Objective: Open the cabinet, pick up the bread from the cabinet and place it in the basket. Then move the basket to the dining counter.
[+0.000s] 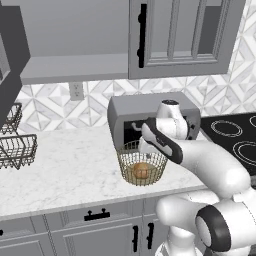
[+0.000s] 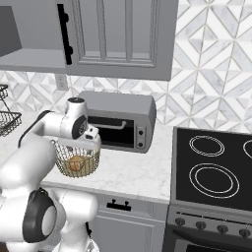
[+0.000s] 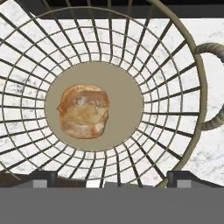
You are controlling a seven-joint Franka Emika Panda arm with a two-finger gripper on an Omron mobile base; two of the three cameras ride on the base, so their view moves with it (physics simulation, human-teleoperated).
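The round tan wire basket [image 1: 125, 156] [image 2: 60, 165] [image 3: 192, 65] stands on the marble worktop in front of a toaster oven. The golden-brown bread [image 1: 141, 171] [image 2: 75, 164] [image 3: 83, 110] lies on its solid base. My gripper [image 3: 111, 179] [image 2: 76, 147] hangs just above the basket's mouth, pointing down, open, with nothing held. In the hand view its fingertips [image 3: 43, 179] stand wide apart at the near rim. The grey wall cabinet [image 1: 185, 35] [image 2: 118, 34] is above, with its left bay standing open over a bare shelf [image 1: 75, 67]. The dining counter is out of view.
A grey toaster oven [image 1: 125, 112] [image 2: 118, 106] stands right behind the basket. A black stovetop [image 1: 235, 135] [image 2: 211, 167] is to the right. Dark wire racks [image 1: 17, 147] [image 2: 7, 120] sit at the far left. An open cabinet door [image 1: 10, 60] hangs at upper left.
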